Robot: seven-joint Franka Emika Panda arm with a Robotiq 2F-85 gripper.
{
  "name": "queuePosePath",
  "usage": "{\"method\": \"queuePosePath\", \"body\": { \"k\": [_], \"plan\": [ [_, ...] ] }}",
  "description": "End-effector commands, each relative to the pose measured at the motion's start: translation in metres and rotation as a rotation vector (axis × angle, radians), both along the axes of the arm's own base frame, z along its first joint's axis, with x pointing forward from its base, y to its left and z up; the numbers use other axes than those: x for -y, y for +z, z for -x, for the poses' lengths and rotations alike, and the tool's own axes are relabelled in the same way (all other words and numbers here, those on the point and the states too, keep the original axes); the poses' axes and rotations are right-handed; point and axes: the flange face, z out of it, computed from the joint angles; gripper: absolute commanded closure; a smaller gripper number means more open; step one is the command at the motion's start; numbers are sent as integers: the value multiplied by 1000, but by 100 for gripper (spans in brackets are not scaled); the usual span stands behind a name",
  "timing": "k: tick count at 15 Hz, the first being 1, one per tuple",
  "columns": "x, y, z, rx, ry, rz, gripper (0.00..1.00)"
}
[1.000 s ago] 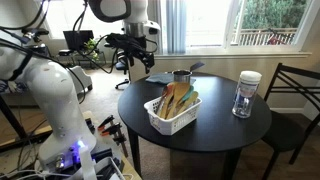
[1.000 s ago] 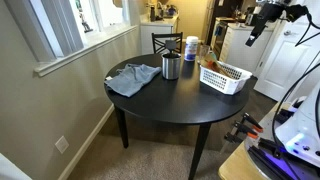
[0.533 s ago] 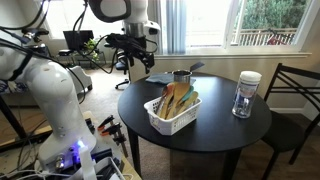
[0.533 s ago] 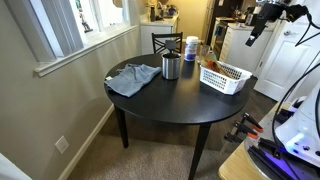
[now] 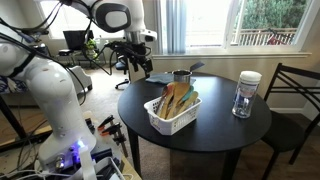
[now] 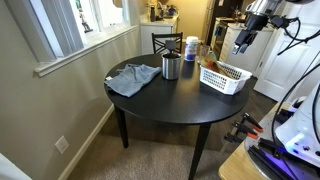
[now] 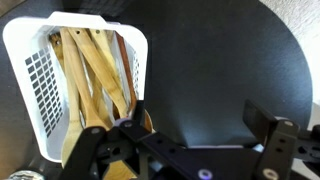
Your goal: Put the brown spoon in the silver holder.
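Observation:
The brown spoon [image 7: 124,66] is a thin dark handle lying along the right side of the white slatted basket [image 7: 28,60], among wider tan wooden utensils [image 7: 85,70]. The basket stands on the round black table in both exterior views [image 5: 172,110] [image 6: 224,77]. The silver holder [image 5: 181,78] [image 6: 171,67] stands upright behind the basket, beside a blue cloth. My gripper [image 7: 200,122] is open and empty, hovering above the table just right of the basket. It is high above the table edge in both exterior views [image 5: 136,58] [image 6: 242,38].
A clear jar with a white lid [image 5: 245,94] [image 6: 190,47] stands on the table. A blue-grey cloth [image 6: 132,78] [image 5: 160,77] lies by the holder. A dark chair [image 5: 292,95] stands at the table, and a window wall lies behind.
The arm has swung lower and closer to the table, bringing my gripper over the basket's side. Nothing on the table has moved.

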Motion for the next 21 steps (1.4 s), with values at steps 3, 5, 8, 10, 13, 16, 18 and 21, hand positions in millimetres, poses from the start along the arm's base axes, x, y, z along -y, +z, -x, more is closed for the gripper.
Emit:
{"method": "queuePosePath", "body": {
  "k": [3,5,8,10,13,16,18,21],
  "plan": [
    [-26,-51,-44,-52,-279,71,0],
    [-28,-66,-58,-75,-383,78,0],
    [-24,-83,-74,-92,-547,79,0],
    [-19,-90,-82,-88,-658,79,0],
    [-15,-94,-93,-41,-812,97,0],
    [-13,-96,-98,-5,-931,142,0],
    [-11,-98,-100,20,-1006,174,0],
    [-10,-102,-102,48,-1151,207,0]
  ]
}}
